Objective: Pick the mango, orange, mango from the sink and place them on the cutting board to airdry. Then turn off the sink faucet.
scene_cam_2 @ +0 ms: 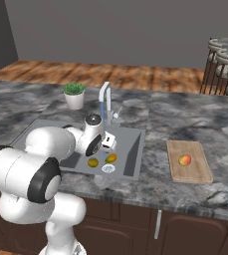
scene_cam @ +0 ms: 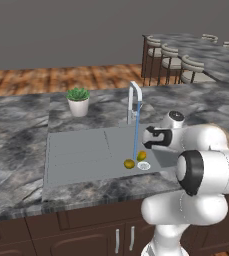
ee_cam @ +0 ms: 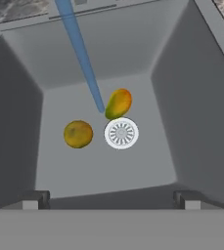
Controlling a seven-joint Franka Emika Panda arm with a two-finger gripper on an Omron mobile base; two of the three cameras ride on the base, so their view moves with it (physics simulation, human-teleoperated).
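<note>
Gripper above the sink, jaws spread wide and holding nothing.
Two fruits lie on the basin floor by the white drain: an olive-yellow orange and a green-and-orange mango. Water streams from the faucet. The other mango sits on the cutting board, right of the sink on a grey marbled counter; wood floor behind.

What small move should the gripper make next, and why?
Probably lower the open gripper toward one of the two fruits left in the sink, perhaps the green-and-orange mango beside the drain. One fruit already lies on the cutting board, the jaws hold nothing, and water runs from the faucet.
</note>
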